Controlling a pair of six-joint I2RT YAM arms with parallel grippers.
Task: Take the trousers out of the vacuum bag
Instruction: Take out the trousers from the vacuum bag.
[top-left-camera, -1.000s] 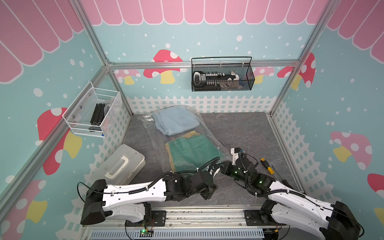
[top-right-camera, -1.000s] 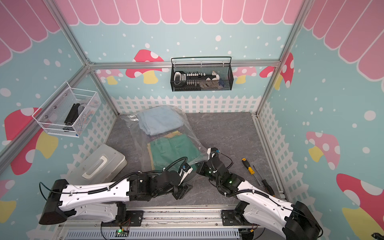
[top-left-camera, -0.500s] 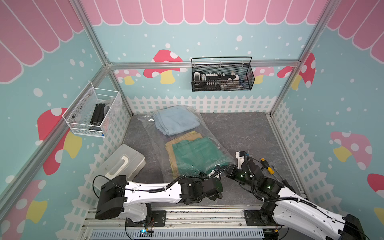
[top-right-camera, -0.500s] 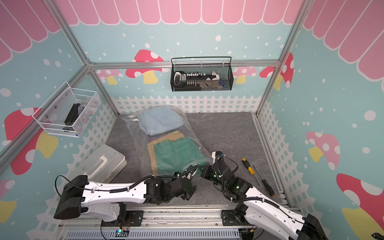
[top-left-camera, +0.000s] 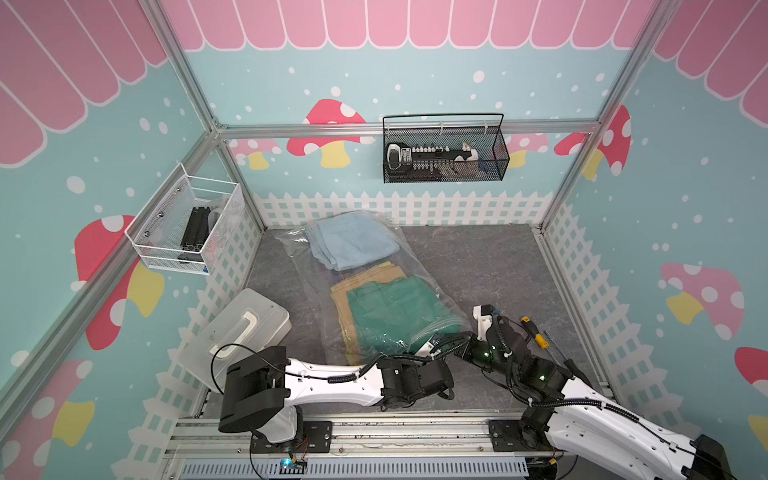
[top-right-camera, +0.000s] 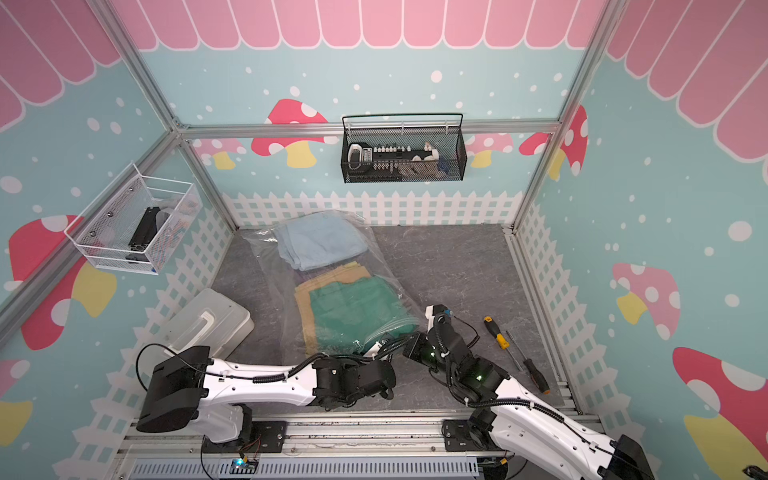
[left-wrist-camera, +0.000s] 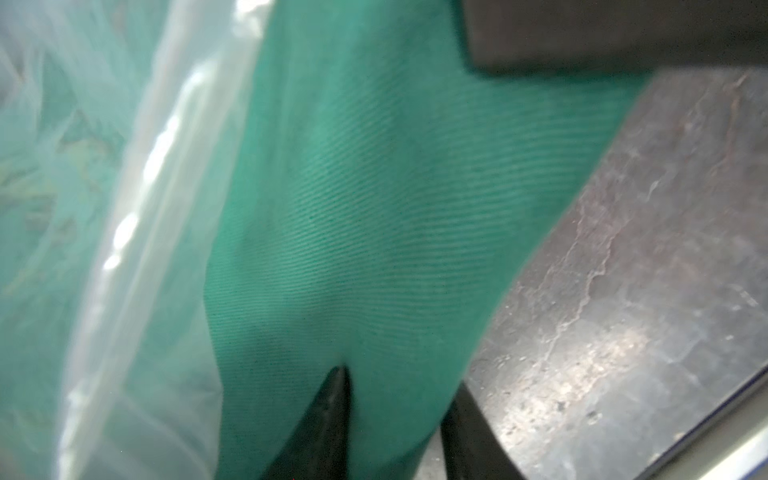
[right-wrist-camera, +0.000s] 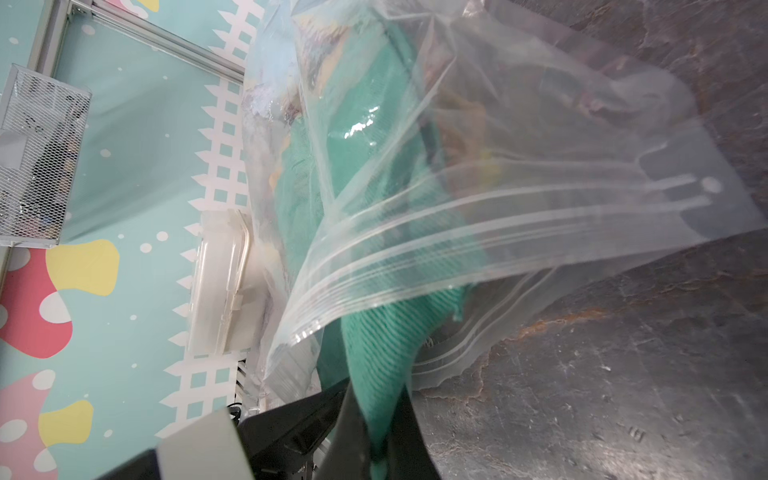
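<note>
The vacuum bag (top-left-camera: 316, 266) lies on the grey floor, its ridged zip edge (right-wrist-camera: 457, 232) lifted at the near end. Inside it lie light blue trousers (top-left-camera: 353, 241) at the back and dark green trousers (top-left-camera: 390, 307) over tan trousers (top-left-camera: 343, 301) nearer me. A corner of the green trousers (right-wrist-camera: 382, 345) sticks out of the bag's mouth. My right gripper (right-wrist-camera: 379, 395) is shut on that corner. My left gripper (left-wrist-camera: 401, 378) sits just beside it, its fingers (left-wrist-camera: 332, 415) closing, with green cloth (left-wrist-camera: 395, 187) filling the gap between them.
A translucent box with a white handle (top-left-camera: 241, 328) stands at the front left beside the bag. Two screwdrivers (top-right-camera: 496, 332) lie on the floor at the right, close to my right arm. A black wire basket (top-left-camera: 444, 153) and a white mesh basket (top-left-camera: 187, 224) hang on the walls.
My left gripper has partly closed on the green cloth at the bag's mouth. My right gripper drew the green corner toward the front. The left arm swung lower.
</note>
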